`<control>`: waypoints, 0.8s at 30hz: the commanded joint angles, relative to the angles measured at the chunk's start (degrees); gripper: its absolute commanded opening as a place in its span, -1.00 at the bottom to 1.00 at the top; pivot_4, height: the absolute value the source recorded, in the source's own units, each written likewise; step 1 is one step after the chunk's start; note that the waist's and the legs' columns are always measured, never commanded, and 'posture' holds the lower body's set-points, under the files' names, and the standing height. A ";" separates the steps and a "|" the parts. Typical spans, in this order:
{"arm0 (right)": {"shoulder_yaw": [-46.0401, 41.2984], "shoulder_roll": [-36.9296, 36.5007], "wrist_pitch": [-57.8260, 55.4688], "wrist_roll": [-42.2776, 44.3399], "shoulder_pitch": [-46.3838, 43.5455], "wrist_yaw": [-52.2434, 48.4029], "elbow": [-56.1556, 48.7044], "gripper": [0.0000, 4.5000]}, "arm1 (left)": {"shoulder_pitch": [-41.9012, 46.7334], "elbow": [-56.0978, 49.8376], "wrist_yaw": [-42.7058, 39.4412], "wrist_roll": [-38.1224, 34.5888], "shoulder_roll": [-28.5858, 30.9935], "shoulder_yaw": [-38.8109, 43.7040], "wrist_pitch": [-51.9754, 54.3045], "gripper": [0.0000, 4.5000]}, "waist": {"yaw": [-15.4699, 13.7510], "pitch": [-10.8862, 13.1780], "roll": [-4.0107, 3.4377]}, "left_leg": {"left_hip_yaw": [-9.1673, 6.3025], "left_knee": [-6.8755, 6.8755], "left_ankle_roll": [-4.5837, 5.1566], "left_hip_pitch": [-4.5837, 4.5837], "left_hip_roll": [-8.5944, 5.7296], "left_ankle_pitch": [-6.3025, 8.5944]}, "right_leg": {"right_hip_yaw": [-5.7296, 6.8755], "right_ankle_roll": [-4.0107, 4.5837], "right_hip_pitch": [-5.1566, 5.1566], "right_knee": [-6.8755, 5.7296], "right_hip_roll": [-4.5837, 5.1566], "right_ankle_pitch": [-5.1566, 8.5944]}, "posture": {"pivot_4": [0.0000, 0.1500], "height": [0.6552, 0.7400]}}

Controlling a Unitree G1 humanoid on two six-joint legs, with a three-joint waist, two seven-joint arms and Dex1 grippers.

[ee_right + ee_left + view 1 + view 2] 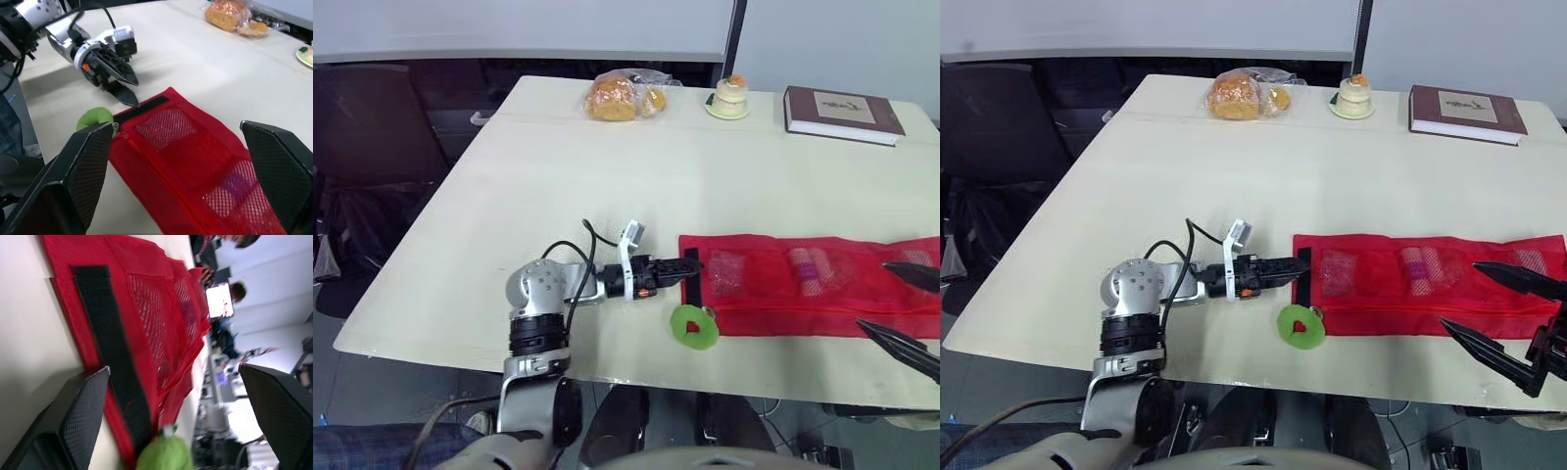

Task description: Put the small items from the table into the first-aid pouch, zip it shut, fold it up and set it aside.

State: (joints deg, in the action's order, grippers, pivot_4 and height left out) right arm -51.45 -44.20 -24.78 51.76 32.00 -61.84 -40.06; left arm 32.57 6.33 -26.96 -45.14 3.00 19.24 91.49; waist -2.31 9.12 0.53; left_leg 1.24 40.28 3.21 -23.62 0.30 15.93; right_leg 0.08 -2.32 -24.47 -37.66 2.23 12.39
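Open, empty left gripper (695, 266) at left end of red pouch (759, 294); right gripper (1460, 295) open.

The wide middle of the counter (607, 186) lay bare for passage between the red pouch (803, 289) and the far edge, where bagged bread (625, 96), a small cake (731, 96) and a book (842, 114) stood, while a green ring (693, 328) crowded the pouch's near left corner just beside the left hand (695, 266), fingers spread.
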 commanded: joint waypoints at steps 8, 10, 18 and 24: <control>0.16 -1.34 -0.54 1.57 -1.10 1.64 -2.18 1.00 | 2.96 5.02 1.47 0.97 -0.43 -1.14 0.38 0.38 | 0.09 0.01 0.03 | -0.01 0.00 0.00 0.00 0.00 0.00 | 0.00 0.01 0.00 -0.01 0.00 0.00 | 1.00 0.74; 0.81 -1.43 -0.63 1.49 -1.76 2.05 -2.29 1.00 | 3.71 5.85 1.08 0.83 -0.40 -0.97 -0.15 0.04 | 0.15 0.02 0.04 | -0.02 0.00 0.00 -0.01 0.01 0.00 | 0.00 0.01 -0.01 -0.01 0.00 -0.01 | 1.00 0.74; 4.87 -1.50 -0.92 1.05 -4.91 3.98 -2.43 1.00 | 4.76 6.61 0.56 -0.19 -0.73 0.32 -1.37 -0.95 | 0.18 0.04 0.07 | -0.03 0.00 -0.01 0.00 0.01 0.00 | 0.01 0.02 -0.01 -0.01 0.01 -0.01 | 1.00 0.74; 8.82 -1.15 -0.36 -0.02 -7.06 5.14 -2.30 1.00 | 4.96 5.54 -0.02 -0.68 0.39 0.85 -2.46 -0.95 | 0.20 0.05 0.08 | -0.04 0.00 -0.01 -0.03 0.02 0.00 | 0.02 0.02 -0.03 -0.02 0.00 -0.01 | 1.00 0.74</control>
State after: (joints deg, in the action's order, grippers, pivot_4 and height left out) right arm -42.41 -45.23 -26.01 51.83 25.36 -56.96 -41.64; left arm 37.05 13.23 -26.14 -44.64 2.96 19.81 89.71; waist -2.11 9.17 0.61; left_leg 1.20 40.28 3.20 -23.65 0.32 15.93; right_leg 0.10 -2.30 -24.50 -37.67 2.24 12.38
